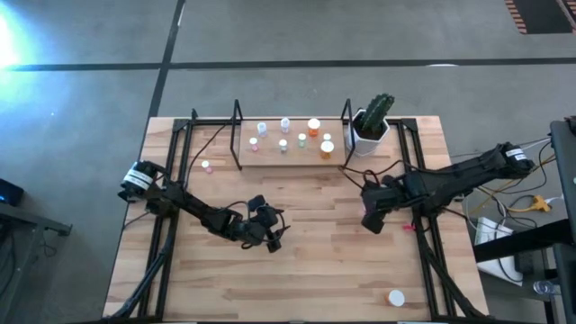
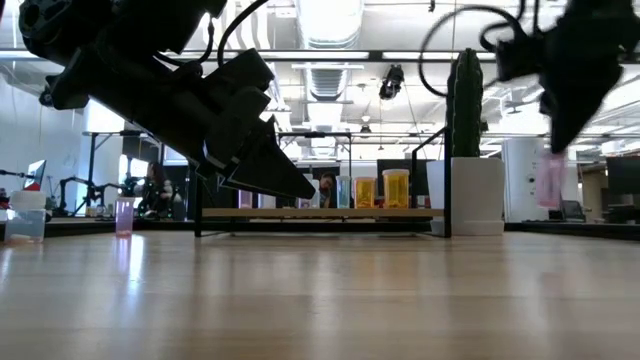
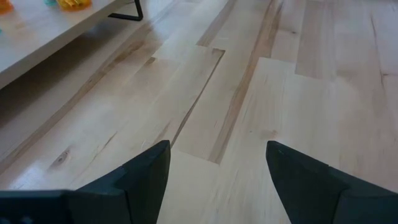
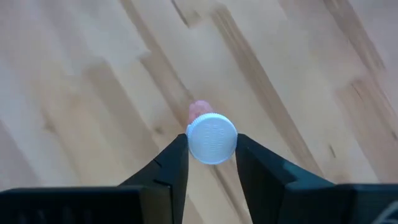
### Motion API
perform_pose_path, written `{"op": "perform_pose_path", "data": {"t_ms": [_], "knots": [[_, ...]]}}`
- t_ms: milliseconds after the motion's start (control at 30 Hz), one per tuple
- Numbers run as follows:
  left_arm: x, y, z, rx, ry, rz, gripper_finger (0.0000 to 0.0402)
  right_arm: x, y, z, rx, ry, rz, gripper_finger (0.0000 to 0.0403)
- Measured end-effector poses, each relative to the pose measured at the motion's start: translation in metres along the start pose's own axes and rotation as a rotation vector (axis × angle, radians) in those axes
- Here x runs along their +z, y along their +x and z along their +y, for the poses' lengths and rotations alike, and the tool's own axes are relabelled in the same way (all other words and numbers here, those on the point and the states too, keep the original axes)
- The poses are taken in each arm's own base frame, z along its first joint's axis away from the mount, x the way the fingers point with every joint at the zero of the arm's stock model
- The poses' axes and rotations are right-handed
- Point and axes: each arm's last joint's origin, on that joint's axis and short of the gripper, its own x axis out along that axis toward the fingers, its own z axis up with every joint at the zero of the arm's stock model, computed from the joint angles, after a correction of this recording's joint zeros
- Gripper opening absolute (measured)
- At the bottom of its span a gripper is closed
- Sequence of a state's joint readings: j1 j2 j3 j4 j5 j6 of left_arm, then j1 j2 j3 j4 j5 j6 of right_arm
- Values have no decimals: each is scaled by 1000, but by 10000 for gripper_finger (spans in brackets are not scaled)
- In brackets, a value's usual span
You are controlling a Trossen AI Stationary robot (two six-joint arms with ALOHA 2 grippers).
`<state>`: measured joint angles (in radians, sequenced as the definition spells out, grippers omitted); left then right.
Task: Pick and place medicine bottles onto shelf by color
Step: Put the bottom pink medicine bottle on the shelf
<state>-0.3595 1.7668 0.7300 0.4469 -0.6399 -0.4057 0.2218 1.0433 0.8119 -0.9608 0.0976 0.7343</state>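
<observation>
- A pink bottle (image 4: 211, 139) is clamped by its white cap in the right gripper (image 1: 371, 219), above the wooden table (image 1: 315, 270).
- The left gripper (image 1: 273, 236) is held open, empty, mid-table.
- Several bottles (image 1: 313, 127) are kept on the shelf (image 1: 270, 160); the room behind is seen blurred.

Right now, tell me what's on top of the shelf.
The shelf holds about seven white-capped bottles: orange ones toward the cactus pot, smaller pink, green and blue ones elsewhere. In the low view the left arm hides the shelf's left part.

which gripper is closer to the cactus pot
Right. The right gripper, holding a pink bottle, hangs just in front of the cactus pot; the left gripper sits empty, farther off near the table's middle.
</observation>
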Motion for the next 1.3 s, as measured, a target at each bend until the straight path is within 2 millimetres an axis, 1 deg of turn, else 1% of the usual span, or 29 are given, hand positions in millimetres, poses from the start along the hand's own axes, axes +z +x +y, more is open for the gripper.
{"op": "perform_pose_path", "data": {"t_ms": [133,267,367,433,500,567,633,700,800,900,1000,1133,1233,1300], "knots": [[0,0,0,0,0,0,249,22,-9,18,29,-46,-33,113],[0,0,0,0,-1,-1,249,54,-22,42,52,-117,-84,111],[0,0,0,0,-2,-1,249,86,-33,58,69,-183,-134,110],[0,0,0,-1,-2,-1,249,111,-40,65,73,-231,-175,110],[0,0,0,0,-2,-1,249,138,-46,67,66,-265,-212,110],[0,0,0,0,-2,-1,249,165,-52,62,38,-283,-225,110],[0,0,0,0,-2,-1,249,189,-56,49,-5,-285,-208,110],[0,0,0,0,-2,-1,249,213,-59,30,-50,-266,-182,109],[0,0,0,0,0,-1,249,246,-64,-9,-109,-191,-154,109],[0,0,0,0,1,-1,249,270,-67,-54,-160,-121,-132,109],[0,0,0,0,2,0,249,286,-69,-99,-203,-76,-114,109],[0,0,0,0,3,0,249,296,-67,-151,-239,-22,-80,109],[0,0,0,0,24,0,249,300,-56,-178,-194,-32,-44,109],[0,0,0,1,27,-1,249,301,-45,-187,-143,-84,-17,109]]}}
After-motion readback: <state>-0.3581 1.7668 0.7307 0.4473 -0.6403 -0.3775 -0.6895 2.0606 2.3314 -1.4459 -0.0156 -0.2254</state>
